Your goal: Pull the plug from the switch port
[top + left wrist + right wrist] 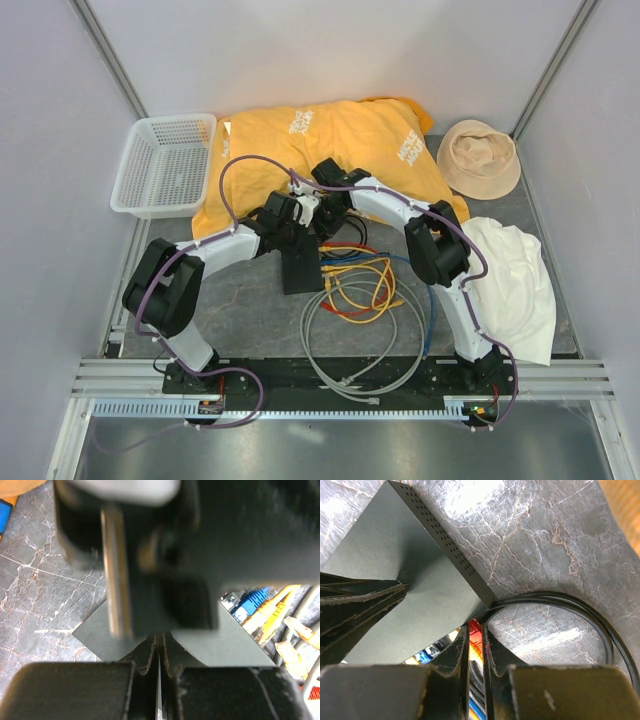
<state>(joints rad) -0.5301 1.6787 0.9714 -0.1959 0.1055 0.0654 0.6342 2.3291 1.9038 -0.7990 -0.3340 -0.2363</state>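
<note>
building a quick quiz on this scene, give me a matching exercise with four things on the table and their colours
Things:
1. basket
2. hat
3. switch
4. shirt

Colours:
a. black
b. orange-yellow
c. white
d. tan

Pairs: 1-c, 2-d, 3-a, 4-b
</note>
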